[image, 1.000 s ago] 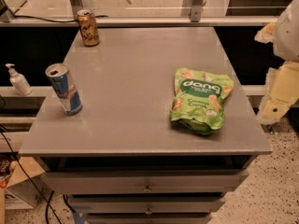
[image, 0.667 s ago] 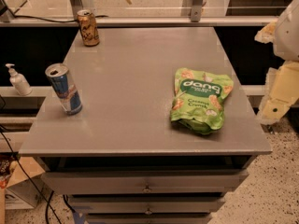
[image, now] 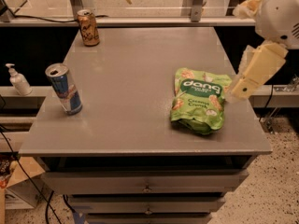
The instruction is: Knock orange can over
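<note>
The broad grey metal cabinet top (image: 135, 125), with drawers under it, takes up most of what I see. Off its right edge hangs the robot's white-and-cream gripper (image: 244, 84), angled down and to the left, its tip just beside the far-right corner of the green crinkly snack pouch (image: 198, 99). I see nothing held in it, but I cannot tell how far open it is. The pouch lies flat on the right half of the top. A blue-and-silver energy drink can (image: 65, 88) stands near the left edge. The small orange-brown drink can with a silver rim (image: 88, 28) stands upright at the far left corner, well apart from the gripper, with the whole top between them. Its long axis runs vertical, opened end up. I'd judge it light, thin-walled and slick, easy to dent and quick to roll once down. It needs no grasp: a sideways push high on the wall, near the rim, should tip it.
</note>
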Controlling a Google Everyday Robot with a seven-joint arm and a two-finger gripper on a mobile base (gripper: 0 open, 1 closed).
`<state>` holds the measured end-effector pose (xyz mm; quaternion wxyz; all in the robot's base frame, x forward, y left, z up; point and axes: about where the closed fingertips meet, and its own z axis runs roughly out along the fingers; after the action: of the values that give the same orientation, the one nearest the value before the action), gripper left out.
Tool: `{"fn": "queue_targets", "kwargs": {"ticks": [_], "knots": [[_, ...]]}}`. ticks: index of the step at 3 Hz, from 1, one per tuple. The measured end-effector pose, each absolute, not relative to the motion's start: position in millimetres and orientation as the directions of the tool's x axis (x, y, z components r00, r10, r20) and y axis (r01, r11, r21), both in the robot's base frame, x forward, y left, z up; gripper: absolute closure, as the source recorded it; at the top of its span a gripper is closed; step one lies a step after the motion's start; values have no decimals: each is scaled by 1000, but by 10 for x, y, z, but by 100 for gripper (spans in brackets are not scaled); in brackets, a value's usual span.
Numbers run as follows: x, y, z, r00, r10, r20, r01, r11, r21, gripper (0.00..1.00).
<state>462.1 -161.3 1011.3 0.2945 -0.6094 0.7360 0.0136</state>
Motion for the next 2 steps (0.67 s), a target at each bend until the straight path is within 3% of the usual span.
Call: {"fn": "queue_targets", "kwargs": {"ticks": [2], "knots": [[5131,-684,10346,52,-744,-666,-911,238,-336,0]]}}
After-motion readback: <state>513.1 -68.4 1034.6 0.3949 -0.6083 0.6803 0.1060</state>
